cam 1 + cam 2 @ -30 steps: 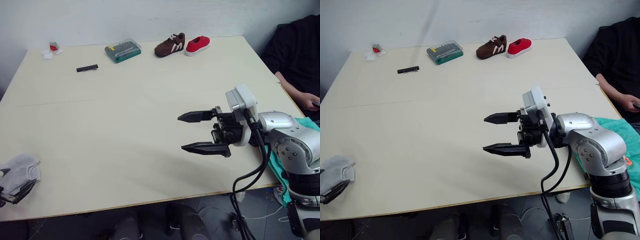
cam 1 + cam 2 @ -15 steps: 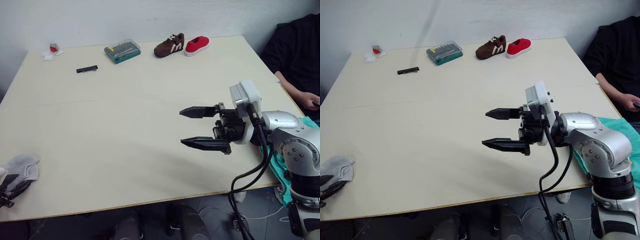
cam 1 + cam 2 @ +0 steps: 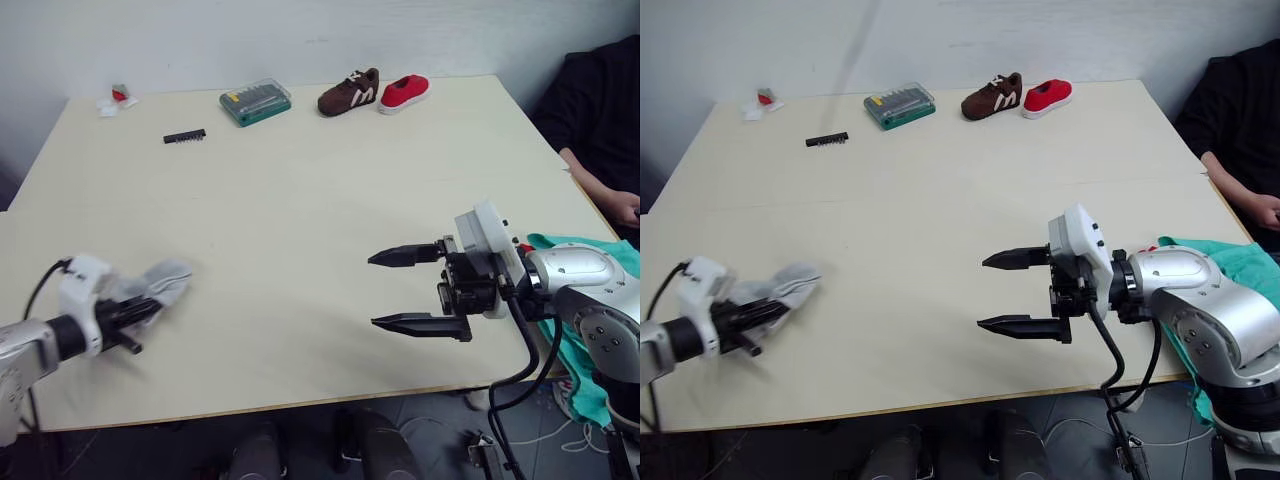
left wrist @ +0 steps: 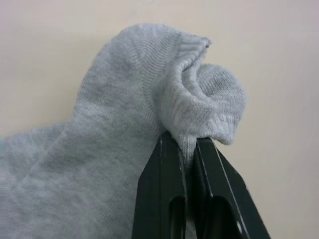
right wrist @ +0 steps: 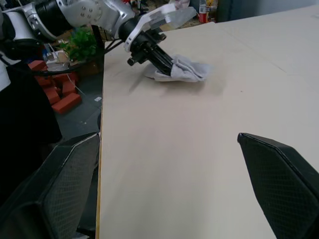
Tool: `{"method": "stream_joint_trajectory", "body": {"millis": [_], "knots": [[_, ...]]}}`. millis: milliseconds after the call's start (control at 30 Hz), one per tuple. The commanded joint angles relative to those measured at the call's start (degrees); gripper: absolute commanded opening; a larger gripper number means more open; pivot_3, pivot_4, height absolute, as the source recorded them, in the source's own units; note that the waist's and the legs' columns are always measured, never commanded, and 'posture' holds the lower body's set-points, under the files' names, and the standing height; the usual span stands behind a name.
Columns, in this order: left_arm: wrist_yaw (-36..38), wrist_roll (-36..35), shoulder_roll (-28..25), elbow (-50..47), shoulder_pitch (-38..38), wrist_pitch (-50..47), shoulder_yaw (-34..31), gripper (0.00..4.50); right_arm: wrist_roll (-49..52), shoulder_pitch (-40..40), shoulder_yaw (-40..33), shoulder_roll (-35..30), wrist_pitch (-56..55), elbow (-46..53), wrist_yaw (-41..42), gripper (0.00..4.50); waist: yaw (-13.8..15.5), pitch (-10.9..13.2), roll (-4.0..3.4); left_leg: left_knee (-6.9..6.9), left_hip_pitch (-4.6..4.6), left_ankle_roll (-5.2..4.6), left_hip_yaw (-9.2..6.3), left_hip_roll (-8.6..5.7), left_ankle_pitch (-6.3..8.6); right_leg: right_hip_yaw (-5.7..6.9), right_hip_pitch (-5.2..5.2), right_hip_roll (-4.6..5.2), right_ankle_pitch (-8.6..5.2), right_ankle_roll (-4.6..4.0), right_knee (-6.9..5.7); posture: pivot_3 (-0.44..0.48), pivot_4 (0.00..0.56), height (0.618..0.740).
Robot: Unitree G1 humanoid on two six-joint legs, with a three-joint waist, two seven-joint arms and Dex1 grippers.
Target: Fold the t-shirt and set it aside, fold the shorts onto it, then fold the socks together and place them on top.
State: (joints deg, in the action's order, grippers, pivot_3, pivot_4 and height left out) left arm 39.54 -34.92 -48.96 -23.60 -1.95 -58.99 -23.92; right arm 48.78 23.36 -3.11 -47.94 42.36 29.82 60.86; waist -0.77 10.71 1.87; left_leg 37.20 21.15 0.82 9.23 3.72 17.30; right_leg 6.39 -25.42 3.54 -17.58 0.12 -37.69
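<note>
At your far left, the left gripper (image 3: 140, 312) is pinched tight on the socks (image 3: 158, 283), a bunched grey knit wad that lies on the table (image 3: 300, 210) near its left front edge; in the left wrist view the two black fingers (image 4: 164, 194) are pressed together with a fold of the sock fabric caught between them. Moving back along the far edge you see a small red-and-white scrap (image 3: 115, 98) in the left corner, a black bit strip (image 3: 185, 136) a little nearer you, then a green screwdriver case (image 3: 256, 101), a brown shoe (image 3: 348, 92) and a red shoe (image 3: 404, 92) just beside each other. Over the right front part of the table, your right gripper (image 3: 405, 290) hovers with its fingers spread wide apart, pointing toward the left arm and holding nothing. Past it, the teal shorts (image 3: 590, 330) hang at the table's right edge, partly hidden behind the right arm. At the far right a person in dark clothing sits with a hand (image 3: 622, 205) near the table edge. You cannot tell where the t-shirt is.
</note>
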Motion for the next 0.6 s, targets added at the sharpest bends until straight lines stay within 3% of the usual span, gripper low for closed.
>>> {"method": "stream_joint_trajectory", "body": {"millis": [33,100,333,600], "knots": [[-2.31,-7.69,-0.18,-6.82,-6.74,-13.39,5.41,0.03,1.75,-1.87,-3.44,-1.31,-0.08,4.00,-1.16,4.50,-0.28,0.01,0.01,-0.01,-0.01,0.02,0.00,0.00,-0.01,-0.01,0.00,-0.03,0.00,0.00,0.00,0.000,0.150,0.740],[-5.48,-7.76,2.27,-6.54,-11.97,-17.70,10.18,0.03,2.47,-3.37,-4.27,-1.85,0.35,5.48,-1.65,4.50,-0.44,0.01,0.00,-0.02,-0.01,0.07,-0.02,0.01,-0.04,-0.01,0.00,-0.06,0.00,0.00,-0.02,0.000,0.150,0.740],[-17.44,-5.55,20.67,-2.48,-25.82,-32.27,18.59,0.03,4.29,-6.57,-5.65,-2.18,1.16,8.70,-4.86,4.50,-0.54,0.09,0.23,0.08,0.03,0.07,-0.10,-0.06,-0.18,-0.09,0.04,-0.12,0.02,0.03,-0.08,0.000,0.150,0.740],[-26.51,0.63,35.05,3.83,-32.95,-33.47,24.41,0.03,2.72,-6.55,-4.10,-1.89,0.22,8.24,-6.47,4.50,-0.03,0.11,0.26,0.12,0.02,0.14,-0.11,-0.09,-0.33,-0.11,0.05,-0.13,0.02,0.04,-0.11,0.000,0.150,0.740]]}}
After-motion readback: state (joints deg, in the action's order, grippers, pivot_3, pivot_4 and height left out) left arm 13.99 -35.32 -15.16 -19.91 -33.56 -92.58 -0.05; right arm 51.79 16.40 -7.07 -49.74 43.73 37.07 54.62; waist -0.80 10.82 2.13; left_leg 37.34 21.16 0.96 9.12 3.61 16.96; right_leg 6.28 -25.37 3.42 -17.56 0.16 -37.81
